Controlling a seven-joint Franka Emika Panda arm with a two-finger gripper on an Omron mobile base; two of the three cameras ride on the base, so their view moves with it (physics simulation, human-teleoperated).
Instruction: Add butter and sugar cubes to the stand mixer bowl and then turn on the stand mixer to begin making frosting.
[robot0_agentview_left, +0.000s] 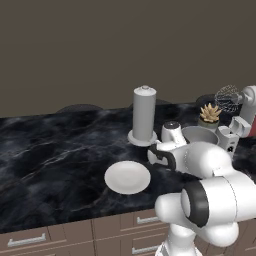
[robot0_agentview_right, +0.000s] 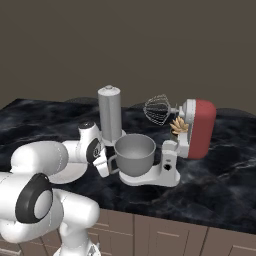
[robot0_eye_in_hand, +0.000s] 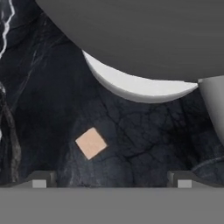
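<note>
One tan sugar cube (robot0_eye_in_hand: 91, 143) lies on the dark marble counter, just ahead of my open gripper (robot0_eye_in_hand: 111, 181) and a little left of its middle. Nothing is between the fingertips (robot0_eye_in_hand: 39, 179). The grey stand mixer bowl (robot0_agentview_right: 135, 152) sits on the white base (robot0_eye_in_hand: 135, 87) of the stand mixer (robot0_agentview_right: 200, 127), whose red head is tilted back with the whisk (robot0_agentview_right: 157, 110) raised. My gripper (robot0_agentview_right: 102, 165) hangs low beside the bowl's left side, near its handle. The butter is out of view.
A tall grey cylinder (robot0_agentview_left: 144, 115) stands behind the gripper. A flat white plate (robot0_agentview_left: 127, 177) lies near the counter's front edge, left of my arm. A small potted plant (robot0_agentview_left: 210, 114) sits behind the mixer. Drawers run below the counter.
</note>
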